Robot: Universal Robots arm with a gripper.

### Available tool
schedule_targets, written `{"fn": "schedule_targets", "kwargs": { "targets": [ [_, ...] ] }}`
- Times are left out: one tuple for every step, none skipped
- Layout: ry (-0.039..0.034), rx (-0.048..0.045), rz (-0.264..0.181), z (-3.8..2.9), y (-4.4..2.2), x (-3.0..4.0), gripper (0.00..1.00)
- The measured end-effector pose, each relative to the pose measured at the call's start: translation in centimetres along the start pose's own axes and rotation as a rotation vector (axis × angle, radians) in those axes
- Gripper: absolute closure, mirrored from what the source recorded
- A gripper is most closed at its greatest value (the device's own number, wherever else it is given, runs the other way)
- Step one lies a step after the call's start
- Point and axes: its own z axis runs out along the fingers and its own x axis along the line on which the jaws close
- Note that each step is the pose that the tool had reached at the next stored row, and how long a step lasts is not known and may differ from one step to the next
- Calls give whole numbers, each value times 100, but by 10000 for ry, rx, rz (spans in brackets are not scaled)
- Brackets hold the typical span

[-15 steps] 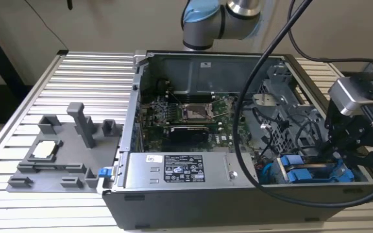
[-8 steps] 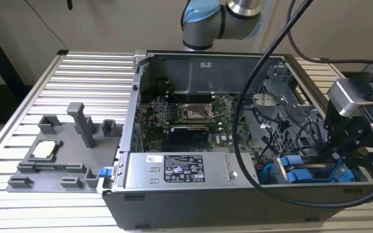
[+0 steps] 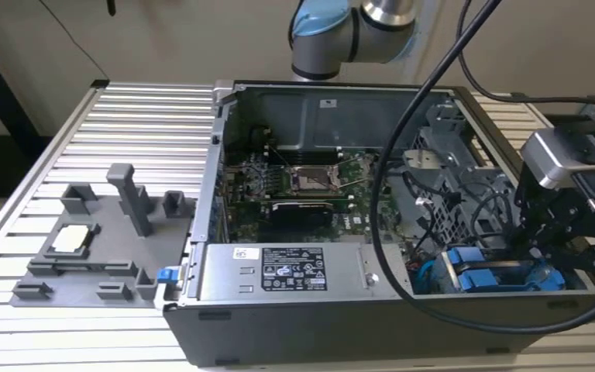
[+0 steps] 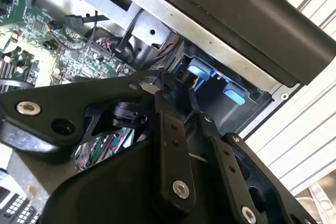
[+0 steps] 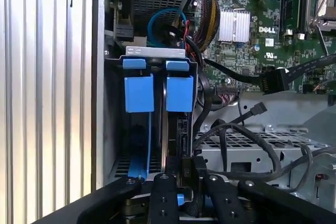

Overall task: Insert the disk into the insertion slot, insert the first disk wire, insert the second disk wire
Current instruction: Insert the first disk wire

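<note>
Currently gripper (image 5: 189, 179) pinching black wire plug (image 5: 193, 163) between near-closed jaws. Disk (image 5: 180, 94) sitting seated in insertion slot (image 5: 155, 52), directly ahead. Disk likely handling rigid, weighty, shock-sensitive; gripping blue carrier edges looking safest.

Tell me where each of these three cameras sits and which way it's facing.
Exterior view: off the arm, raised above the table, looking down into the open computer case; the arm and gripper show.
First wrist view: on the wrist, looking along the gripper at the drive bay and motherboard.
Second wrist view: on the wrist, looking past the gripper's black links at the case wall and motherboard.
Shared: all three show the gripper, the drive bay and the motherboard.
</note>
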Motion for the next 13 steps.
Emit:
{"fn": "schedule_targets", "kwargs": {
  "targets": [
    [3, 0, 0, -10, 0, -1, 73],
    [0, 0, 0, -25, 0, -3, 73],
    [0, 0, 1, -45, 0, -6, 73],
    [1, 0, 1, -69, 0, -9, 73],
    [0, 0, 1, -92, 0, -12, 73],
    [1, 0, 2, -119, 0, -15, 73],
    [1, 0, 2, -147, 0, -19, 73],
    [0, 0, 2, -173, 0, -22, 73],
    [2, 1, 2, -200, 1, -25, 73],
    [-1, 0, 3, -227, 1, -28, 73],
    [0, 0, 3, -254, 1, -32, 73],
    [1, 0, 3, -283, 1, -36, 73],
    [1, 1, 3, -314, 1, -40, 73]
  ]
}}
